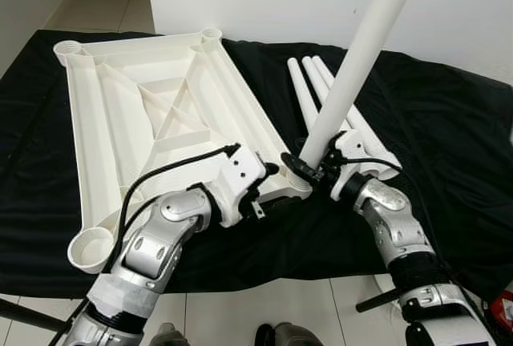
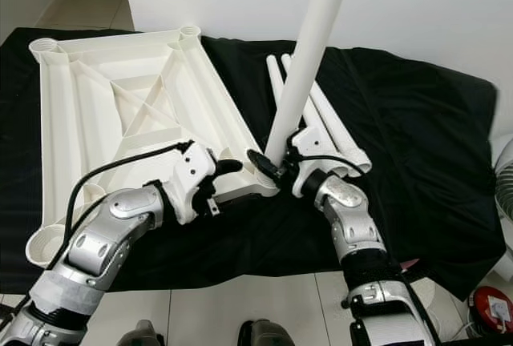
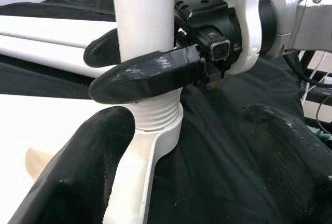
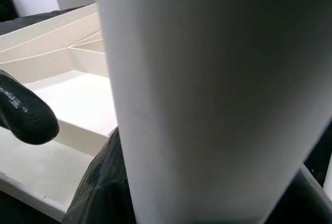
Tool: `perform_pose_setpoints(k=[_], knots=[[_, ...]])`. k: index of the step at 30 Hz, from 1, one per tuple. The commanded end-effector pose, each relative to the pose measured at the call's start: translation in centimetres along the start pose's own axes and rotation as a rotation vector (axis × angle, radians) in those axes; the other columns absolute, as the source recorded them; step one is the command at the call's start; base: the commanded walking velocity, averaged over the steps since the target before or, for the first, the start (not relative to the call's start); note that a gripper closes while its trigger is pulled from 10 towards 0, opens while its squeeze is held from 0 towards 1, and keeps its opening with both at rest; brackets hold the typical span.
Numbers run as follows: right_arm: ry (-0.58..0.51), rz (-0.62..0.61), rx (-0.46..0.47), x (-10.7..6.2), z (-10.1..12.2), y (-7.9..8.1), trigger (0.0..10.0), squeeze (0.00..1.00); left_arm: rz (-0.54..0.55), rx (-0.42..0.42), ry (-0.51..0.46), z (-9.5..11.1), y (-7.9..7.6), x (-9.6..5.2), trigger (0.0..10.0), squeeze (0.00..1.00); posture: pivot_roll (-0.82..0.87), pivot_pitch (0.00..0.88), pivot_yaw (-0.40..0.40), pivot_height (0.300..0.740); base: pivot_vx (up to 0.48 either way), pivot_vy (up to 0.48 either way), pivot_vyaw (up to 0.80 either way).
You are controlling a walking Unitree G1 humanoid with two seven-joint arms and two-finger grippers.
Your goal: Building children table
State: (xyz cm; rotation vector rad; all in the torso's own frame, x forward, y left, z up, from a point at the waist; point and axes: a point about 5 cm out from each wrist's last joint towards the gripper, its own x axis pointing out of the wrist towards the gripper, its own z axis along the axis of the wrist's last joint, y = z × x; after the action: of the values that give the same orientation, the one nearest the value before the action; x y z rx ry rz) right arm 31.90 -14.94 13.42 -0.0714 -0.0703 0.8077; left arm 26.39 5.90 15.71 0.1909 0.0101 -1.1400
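At near corner socket (image 3: pixel 155 125) of upturned tabletop (image 1: pixel 152 114): right hand (image 1: pixel 309 168) clamped on leg (image 1: pixel 353 66), left hand (image 3: pixel 171 167) open beside socket; leg-threading step, needs turning home.

Two silver jointed arms with white wrist housings, looped black cables and black-fingered left hand (image 1: pixel 276 171) and right hand (image 1: pixel 309 168).

Upright table leg (image 1: pixel 361 50): upper end cut off by the frame's top edge. Its threaded foot is partly masked by the right gripper (image 1: pixel 300 163). Red object (image 2: pixel 494 307) at the frame's corner: cropped, unidentifiable.
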Motion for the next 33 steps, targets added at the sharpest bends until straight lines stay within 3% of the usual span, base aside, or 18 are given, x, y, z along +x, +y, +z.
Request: perform_pose_setpoints(k=[1,4,5,6,12,15,18,22,29,33], knots=[[0.021,0.028,0.011,0.0,-0.3,0.0,0.0,0.00,0.002,0.006,0.017,-0.1,-0.2,0.1,10.0,0.00,0.10,0.000,-0.090,0.740,0.000,0.000,0.00],[0.029,0.024,0.021,-0.2,-0.5,-0.1,0.0,0.00,0.002,0.008,0.017,-0.1,-0.2,0.1,10.0,0.00,0.10,0.000,-0.087,0.740,0.000,0.000,0.00],[0.039,-0.001,0.019,-0.2,-0.6,-0.3,5.5,0.00,0.001,0.010,0.018,-0.1,-0.2,0.1,10.0,0.00,0.10,0.000,-0.086,0.740,0.000,0.000,0.00],[0.038,-0.027,0.036,-0.2,-0.6,-0.4,10.0,0.00,0.001,0.012,0.017,-0.1,-0.1,0.1,10.0,0.00,0.10,0.000,-0.084,0.740,0.000,0.000,0.00],[0.037,-0.081,0.045,0.2,-0.5,-0.4,10.0,0.00,0.000,0.015,0.017,-0.1,-0.1,0.1,10.0,0.00,0.10,0.000,-0.084,0.740,0.000,0.000,0.00],[0.034,-0.243,0.047,1.9,-0.5,0.9,10.0,0.00,0.004,0.011,0.024,-0.2,-0.2,0.1,10.0,0.00,0.10,0.000,-0.085,0.740,0.000,0.000,0.00],[0.027,-0.266,0.051,2.3,-0.4,1.4,10.0,0.00,0.007,0.010,0.031,-0.3,-0.2,0.1,10.0,0.00,0.10,0.000,-0.085,0.740,0.000,0.000,0.00],[-0.003,-0.436,0.133,3.5,-0.2,3.3,10.0,0.00,0.045,0.016,0.048,-0.7,0.4,-0.6,10.0,0.00,0.11,0.000,-0.089,0.740,0.000,0.000,0.00],[-0.029,-0.617,0.207,3.8,0.1,3.9,10.0,0.00,0.078,0.029,0.056,-0.6,1.4,-1.4,10.0,0.00,0.11,0.003,-0.093,0.740,0.000,0.000,0.00],[-0.030,-0.642,0.220,3.9,0.1,4.2,10.0,0.00,0.085,0.031,0.059,-0.7,1.6,-1.6,10.0,0.00,0.12,0.010,-0.094,0.740,0.000,0.000,0.00]])
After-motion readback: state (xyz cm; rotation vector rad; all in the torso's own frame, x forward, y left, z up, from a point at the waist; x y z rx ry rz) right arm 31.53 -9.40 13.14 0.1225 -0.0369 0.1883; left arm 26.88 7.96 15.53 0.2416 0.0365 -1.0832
